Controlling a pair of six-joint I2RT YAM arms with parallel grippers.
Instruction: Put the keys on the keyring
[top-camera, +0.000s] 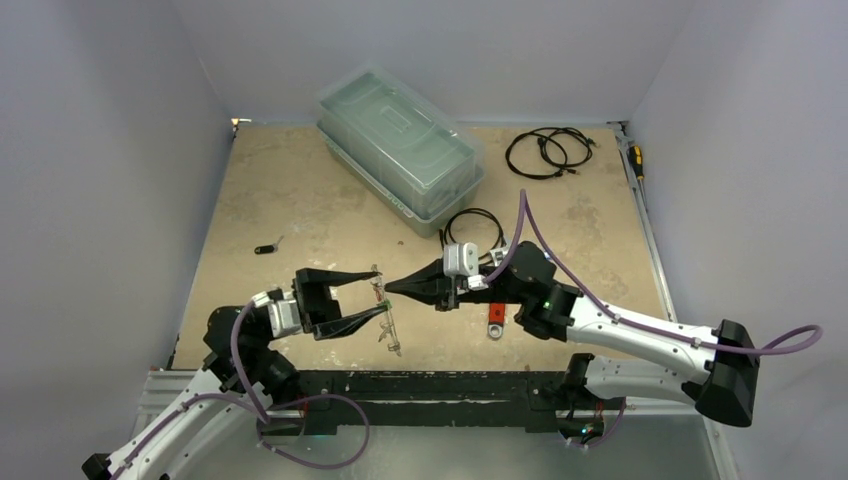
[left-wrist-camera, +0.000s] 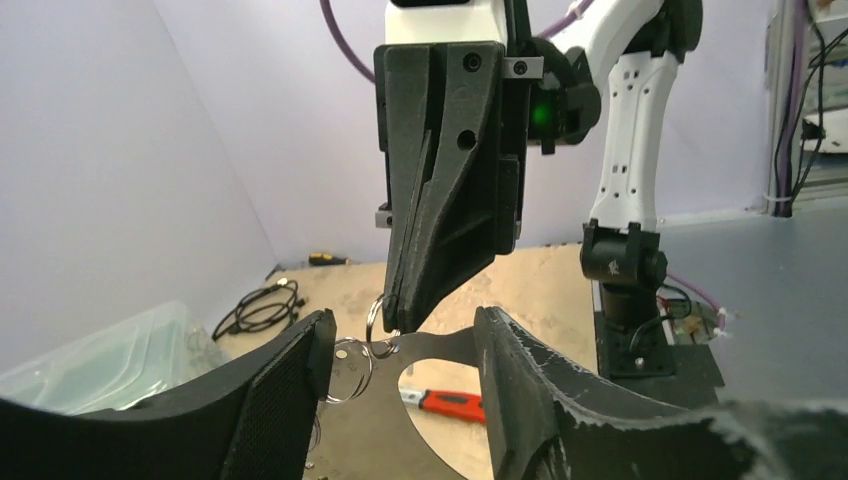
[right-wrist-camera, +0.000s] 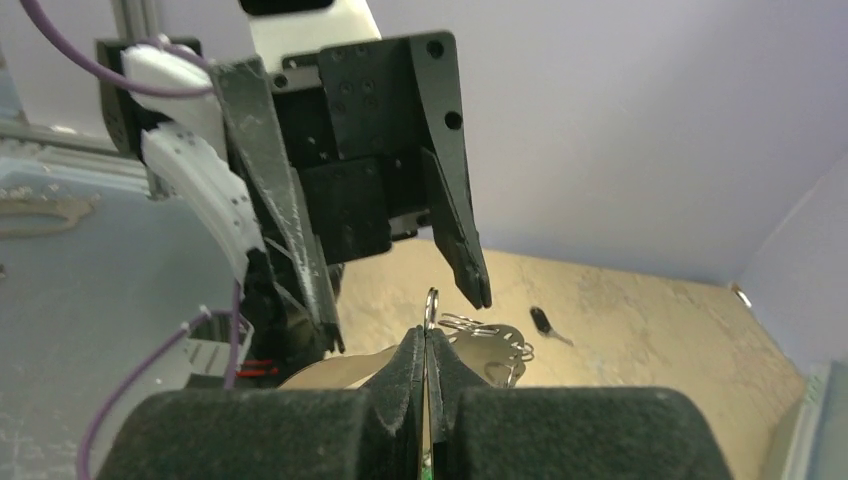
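Silvery metal, the keyring (top-camera: 390, 335) sits where the two arms meet near the front edge of the tan desk (top-camera: 300, 200), with the red-handled wrench (top-camera: 495, 318) lying a little to its right. From above it reads only as a thin glinting streak between the spread fingers of the left claw (top-camera: 380, 292). The right claw (top-camera: 392, 290) is a black wedge pointing into that gap, and its grip cannot be judged from there. The right wrist view looks along its own pads (right-wrist-camera: 400, 375), pressed flat together with a small wire ring (right-wrist-camera: 431, 305) standing up out of the seam, so the right claw is pinching the keyring by that ring. Behind it dangles a bunch of further rings and metal bits, and the left claw faces it with its fingers wide apart. The left wrist view shows the pinch from the other side. The right claw's tips come down from above onto the little ring, a flat silvery part of the keyring spans the gap below, and the left fingers (left-wrist-camera: 290, 390) stand on either side. Whether they touch the keyring I cannot tell, nor whether its lower end rests on the desk. A black-tagged key (top-camera: 265, 248) lies alone well to the left of the claws, seen from above and by the right wrist only. The clear plastic box (top-camera: 400, 150) and the coiled cables (top-camera: 548, 152) lie towards the far wall.
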